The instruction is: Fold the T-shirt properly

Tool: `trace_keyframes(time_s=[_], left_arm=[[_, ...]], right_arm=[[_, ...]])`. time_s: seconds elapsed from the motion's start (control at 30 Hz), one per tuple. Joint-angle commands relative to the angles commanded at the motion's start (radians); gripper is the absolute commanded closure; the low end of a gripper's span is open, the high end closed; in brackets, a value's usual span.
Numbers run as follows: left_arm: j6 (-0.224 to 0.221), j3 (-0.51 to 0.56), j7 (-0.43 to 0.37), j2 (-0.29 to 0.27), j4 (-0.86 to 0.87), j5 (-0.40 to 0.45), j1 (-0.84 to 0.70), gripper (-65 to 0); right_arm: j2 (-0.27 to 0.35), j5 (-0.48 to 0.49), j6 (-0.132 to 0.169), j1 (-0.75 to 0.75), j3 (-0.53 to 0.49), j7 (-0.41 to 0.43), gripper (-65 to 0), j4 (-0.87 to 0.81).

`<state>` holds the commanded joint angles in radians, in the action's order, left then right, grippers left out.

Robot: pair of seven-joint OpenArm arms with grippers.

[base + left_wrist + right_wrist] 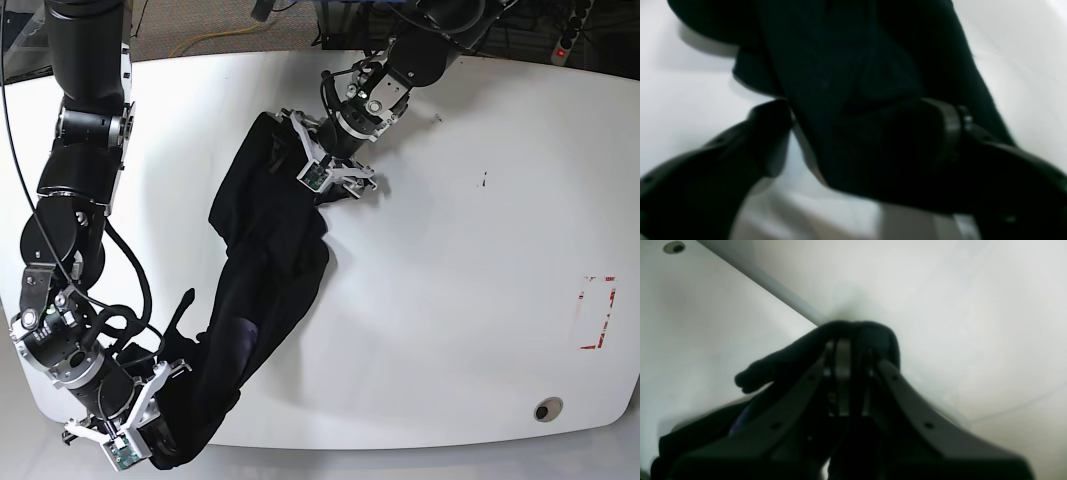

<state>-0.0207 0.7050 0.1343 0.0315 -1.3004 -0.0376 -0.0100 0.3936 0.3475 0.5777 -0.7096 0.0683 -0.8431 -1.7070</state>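
The black T-shirt [270,250] lies bunched in a long diagonal band across the white table [460,250], with a purple patch [240,335] showing low on it. At the band's far end, my left gripper [338,182] stands open over the cloth. In the left wrist view, dark folds of the T-shirt [846,83] run between its spread fingers [768,140]. At the near end, my right gripper [150,425] is shut on the T-shirt. In the right wrist view, a wad of the T-shirt [790,356] wraps the fingertips of that gripper [850,346].
A round cable hole [545,408] sits near the table's front right edge and also shows as a cable hole [674,246] in the right wrist view. A red tape mark [598,312] lies at the right. Cables and a floor mat lie beyond the far edge.
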Motion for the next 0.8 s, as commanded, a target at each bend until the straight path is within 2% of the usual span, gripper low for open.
trace_keyframes(time_s=[0.07, 0.1, 0.2, 0.27, 0.37, 0.43, 0.53, 0.6, 0.67, 0.8], left_arm=[[-0.003, -0.002, 0.0, 0.005, 0.0, 0.0, 0.003, -6.3], [-0.005, -0.003, 0.0, 0.005, -0.002, 0.0, 0.003, 0.0], [-0.005, -0.034, 0.017, 0.015, -0.034, 0.0, -0.005, -3.2], [-0.005, -0.066, 0.046, 0.049, -0.095, 0.0, -0.018, -1.9], [-0.005, -0.127, 0.147, 0.084, -0.221, -0.002, -0.051, 0.0], [-0.002, -0.181, 0.224, 0.127, -0.33, -0.002, -0.058, 0.0], [0.0, -0.245, 0.287, 0.193, -0.451, -0.002, -0.066, 0.0], [0.0, -0.278, 0.292, 0.239, -0.497, -0.002, -0.063, 0.0], [0.0, -0.33, 0.293, 0.308, -0.549, -0.005, -0.06, 0.0], [0.002, -0.431, 0.296, 0.364, -0.617, -0.005, -0.032, 0.0]], right_arm=[[0.002, -0.002, 0.0, 0.0, 0.005, 0.0, 0.0, 0.0], [0.003, -0.002, 0.0, 0.0, 0.005, 0.0, 0.0, 0.0], [0.011, -0.003, 0.0, 0.0, 0.006, 0.0, 0.0, 0.002], [0.034, -0.003, 0.0, 0.002, 0.006, 0.0, 0.0, 0.002], [0.054, -0.003, -0.002, 0.002, 0.006, 0.0, 0.0, 0.003], [0.072, -0.003, -0.003, 0.002, 0.006, -0.002, 0.0, 0.003], [0.097, -0.003, -0.008, -0.002, 0.008, -0.031, 0.0, 0.003], [0.103, -0.003, -0.008, -0.003, 0.008, -0.035, 0.0, 0.003], [0.107, -0.005, -0.009, -0.017, 0.006, -0.035, 0.0, 0.006], [0.1, -0.005, -0.009, -0.055, 0.0, -0.035, 0.0, 0.061]])
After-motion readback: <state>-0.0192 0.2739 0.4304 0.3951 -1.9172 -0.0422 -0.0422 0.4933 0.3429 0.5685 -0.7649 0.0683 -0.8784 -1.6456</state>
